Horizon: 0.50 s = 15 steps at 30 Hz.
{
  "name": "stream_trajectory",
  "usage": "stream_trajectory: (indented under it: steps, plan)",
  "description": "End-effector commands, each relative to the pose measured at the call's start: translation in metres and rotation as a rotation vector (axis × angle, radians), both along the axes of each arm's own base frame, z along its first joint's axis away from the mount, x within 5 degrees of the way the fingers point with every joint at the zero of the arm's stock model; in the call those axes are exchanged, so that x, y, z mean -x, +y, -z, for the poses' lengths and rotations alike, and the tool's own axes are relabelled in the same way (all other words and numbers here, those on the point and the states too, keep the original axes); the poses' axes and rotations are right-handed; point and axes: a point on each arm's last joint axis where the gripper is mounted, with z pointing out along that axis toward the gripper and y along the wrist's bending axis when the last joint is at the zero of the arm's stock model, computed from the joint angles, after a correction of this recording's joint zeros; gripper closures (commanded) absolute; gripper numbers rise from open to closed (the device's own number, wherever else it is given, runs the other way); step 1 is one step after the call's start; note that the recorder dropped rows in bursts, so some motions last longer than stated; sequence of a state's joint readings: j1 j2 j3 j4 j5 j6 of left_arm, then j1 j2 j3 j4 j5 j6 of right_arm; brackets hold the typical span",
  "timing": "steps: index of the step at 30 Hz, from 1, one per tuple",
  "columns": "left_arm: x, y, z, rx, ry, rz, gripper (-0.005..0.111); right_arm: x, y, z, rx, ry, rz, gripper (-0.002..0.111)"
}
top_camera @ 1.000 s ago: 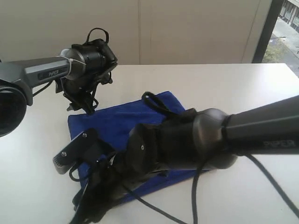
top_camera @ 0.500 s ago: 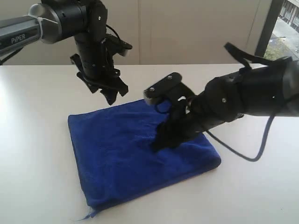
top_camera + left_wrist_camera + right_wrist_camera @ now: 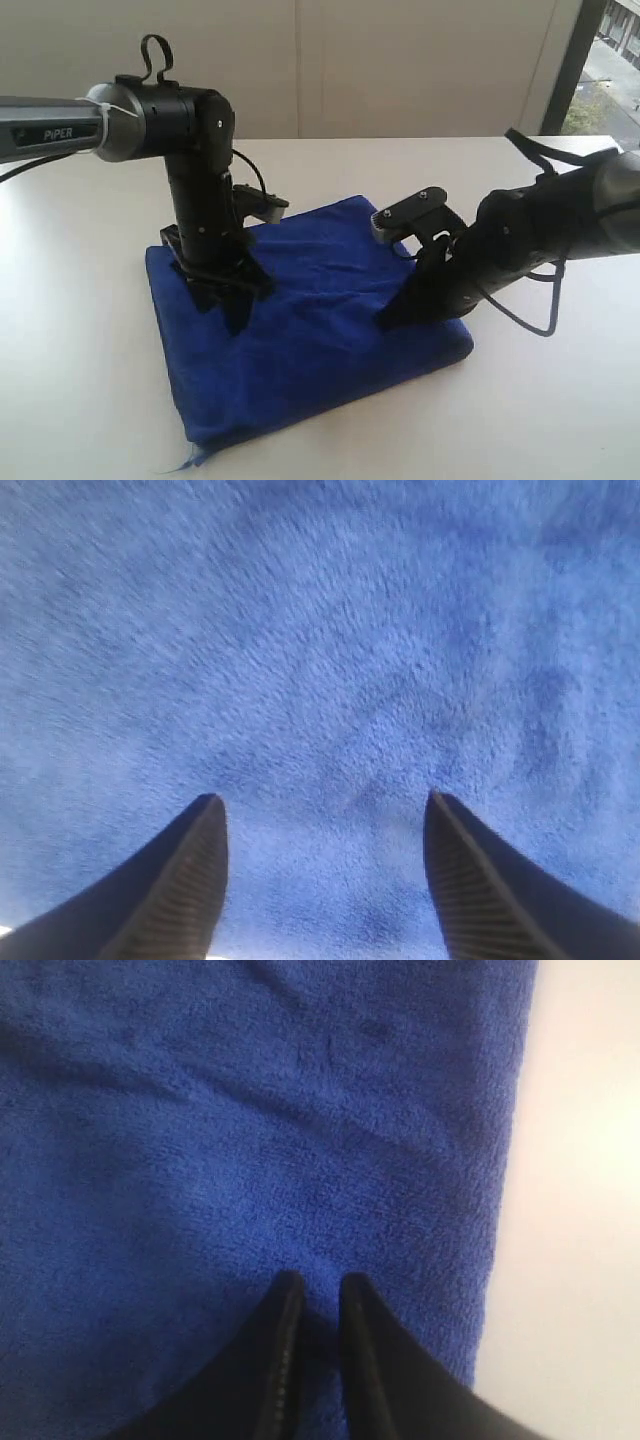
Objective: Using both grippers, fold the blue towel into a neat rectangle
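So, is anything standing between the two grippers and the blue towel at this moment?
Nothing visible does. The left gripper, with open fingers, and the right gripper, with its fingers nearly together, both point straight at the blue towel on the white table. Only bare cloth shows at their tips.

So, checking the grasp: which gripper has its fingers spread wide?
The left gripper: its fingers stand wide apart over the blue towel, while those of the right gripper nearly touch.
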<state>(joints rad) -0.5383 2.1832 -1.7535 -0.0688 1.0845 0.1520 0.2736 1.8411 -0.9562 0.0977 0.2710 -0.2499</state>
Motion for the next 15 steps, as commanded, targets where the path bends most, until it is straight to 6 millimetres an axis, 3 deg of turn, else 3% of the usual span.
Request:
stream_trajectory:
  steps: [1, 15]
  plan:
    - [0.010, 0.002, 0.011, -0.005, 0.045, 0.003, 0.045, 0.000, -0.002, 0.003, 0.001, 0.005, 0.007, 0.095]
    - [0.022, 0.012, 0.034, -0.058, 0.077, 0.009, 0.045, 0.000, -0.002, 0.003, 0.001, 0.003, 0.008, 0.095]
